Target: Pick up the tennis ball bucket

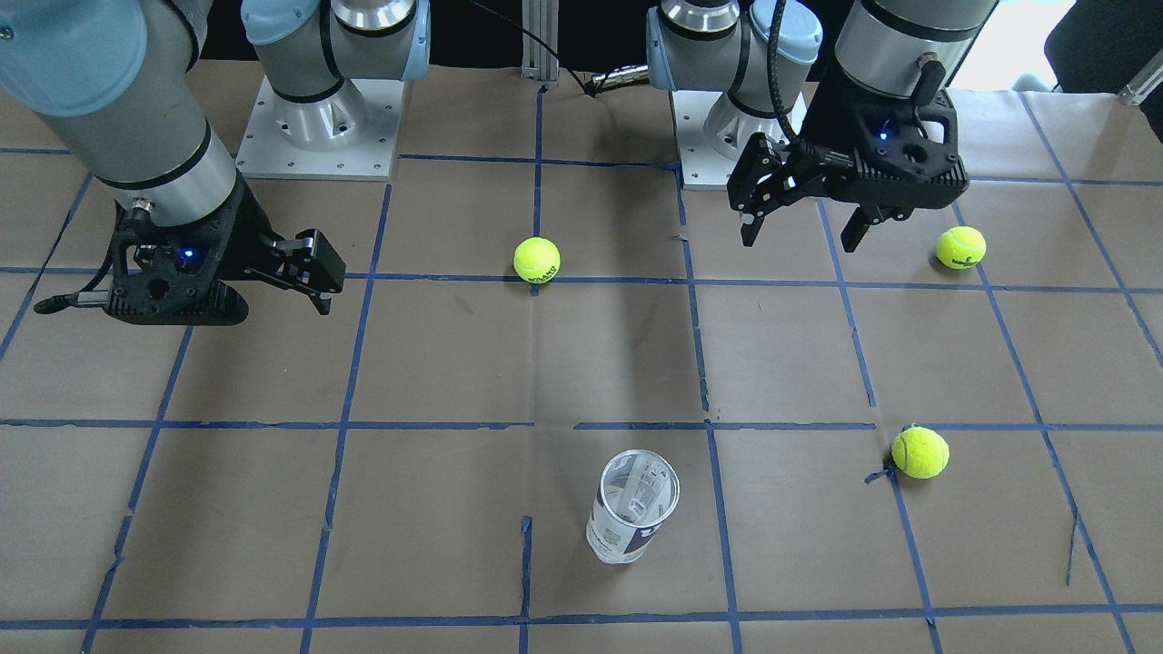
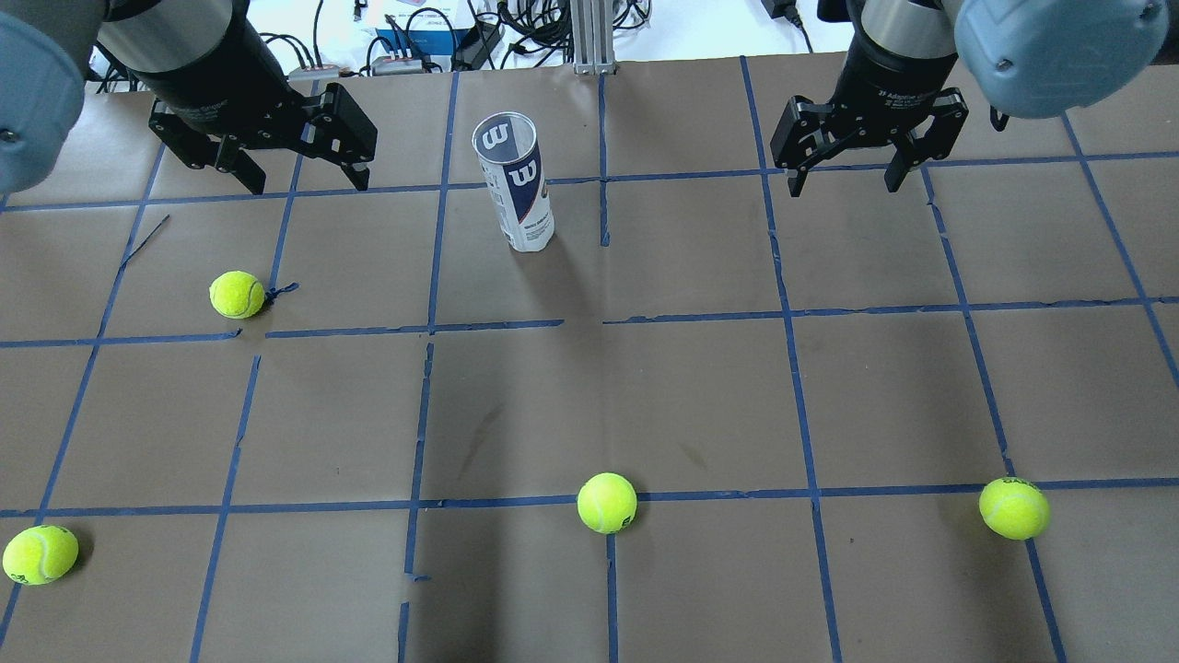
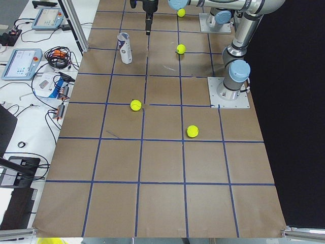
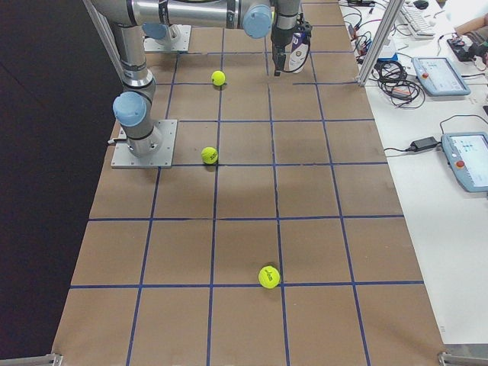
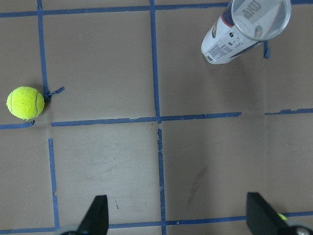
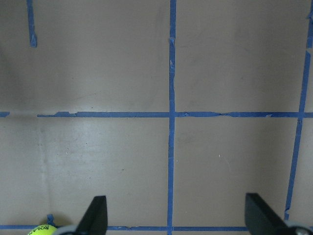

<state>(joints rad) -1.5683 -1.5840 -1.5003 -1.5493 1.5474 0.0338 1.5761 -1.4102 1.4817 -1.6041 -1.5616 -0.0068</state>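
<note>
The tennis ball bucket (image 2: 520,184) is a clear tube with a white and navy "W" label. It stands upright, open-topped and empty, on the far middle of the table. It also shows in the front view (image 1: 633,509) and at the top right of the left wrist view (image 5: 239,29). My left gripper (image 2: 304,180) is open and empty, in the air to the bucket's left; it shows in the front view (image 1: 801,238) too. My right gripper (image 2: 846,184) is open and empty, in the air well to the bucket's right.
Several yellow-green tennis balls lie loose on the brown paper: one near the left gripper (image 2: 237,295), one at the near left (image 2: 40,554), one at near centre (image 2: 607,503), one at near right (image 2: 1014,508). Cables and devices sit beyond the far edge.
</note>
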